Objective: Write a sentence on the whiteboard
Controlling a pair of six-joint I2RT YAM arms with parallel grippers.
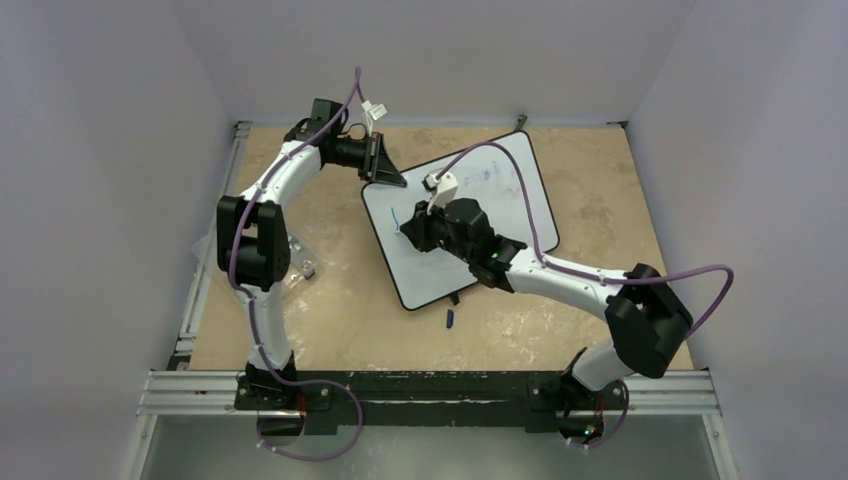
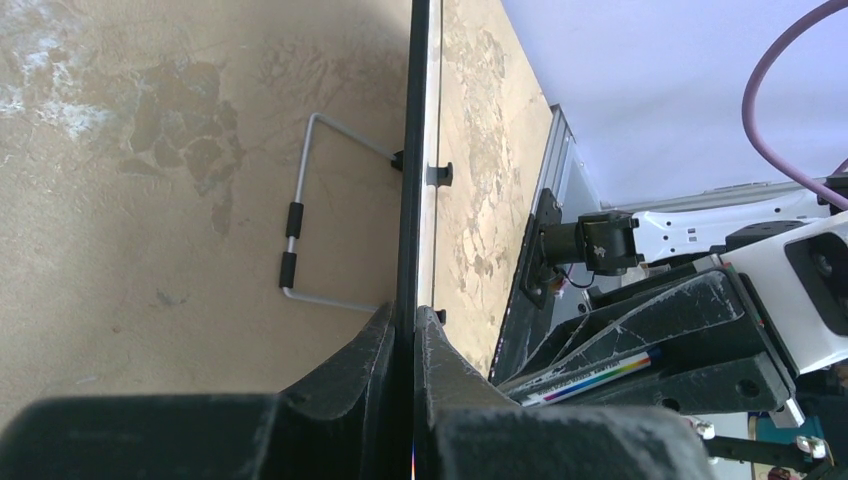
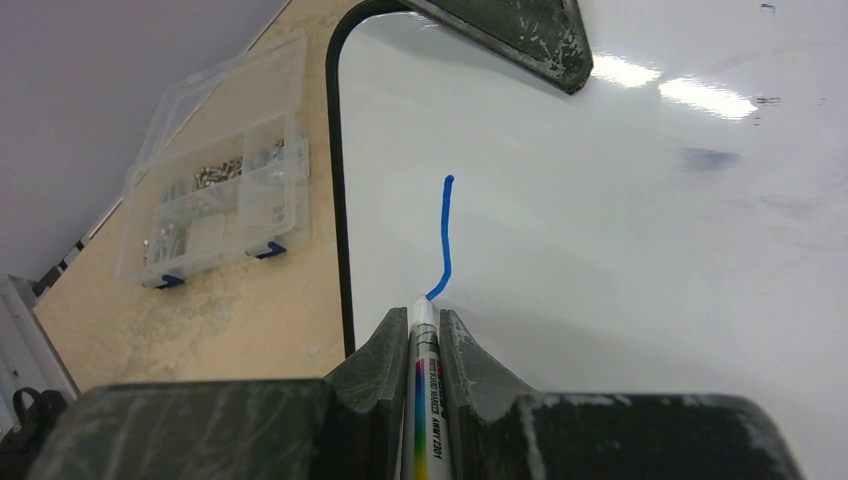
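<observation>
The whiteboard [image 1: 510,195] rests on the table [image 1: 330,290], one edge clamped by the left fingers [image 2: 372,355]. The right fingers [image 3: 372,365] grip a marker [image 3: 424,400], tip on the whiteboard. The sentence [image 3: 446,235] is only one blue stroke near the whiteboard's left edge; nearly all writing appears to remain.

Small dark print running lengthwise on the white barrel of the marker [image 3: 425,400], beside a rainbow-coloured band: possibly "AMWT 2301", with a second line next to it too blurred to make out. Same barrel seen from the left wrist, band visible, print too small to read. On the whiteboard [image 3: 620,250], only one blue stroke [image 3: 446,235] close to its left framed edge, hooked at the lower end, forming no legible letter or word.
</observation>
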